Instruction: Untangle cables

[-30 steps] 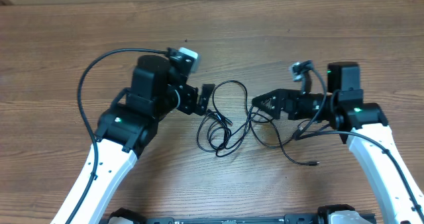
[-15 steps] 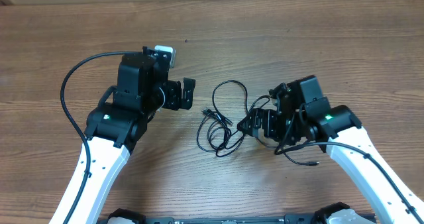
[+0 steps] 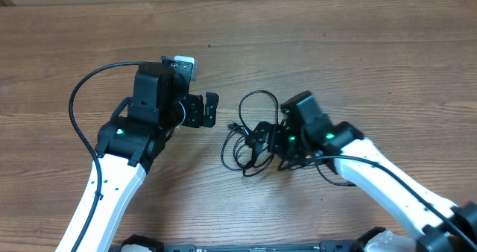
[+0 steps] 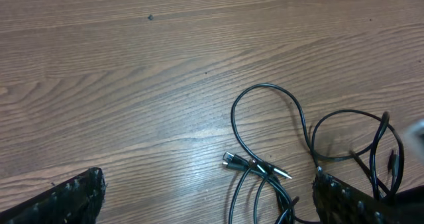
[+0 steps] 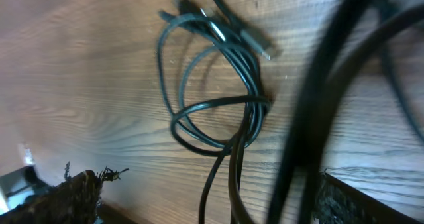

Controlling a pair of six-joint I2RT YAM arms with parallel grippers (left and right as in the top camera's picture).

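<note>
The cables [image 3: 244, 133] lie in a loose tangle near the middle of the counter [image 3: 358, 51], between the 2 arms. One wide loop reaches toward the far edge, and several smaller loops overlap on the side toward the near edge. In the left wrist view, 2 plug ends [image 4: 255, 164] lie side by side where the strands [image 4: 233, 114] cross, one with a silvery tip.

The left pincer [image 3: 211, 109] stands wide open with nothing between its jaws, just to the left of the tangle and apart from it.

The right pincer [image 3: 257, 136] is also wide open and sits over the right part of the tangle. Its camera shows the crossed loops [image 5: 245, 101] between its fingers [image 5: 73, 191]. Whether they touch the strands I cannot tell.
</note>
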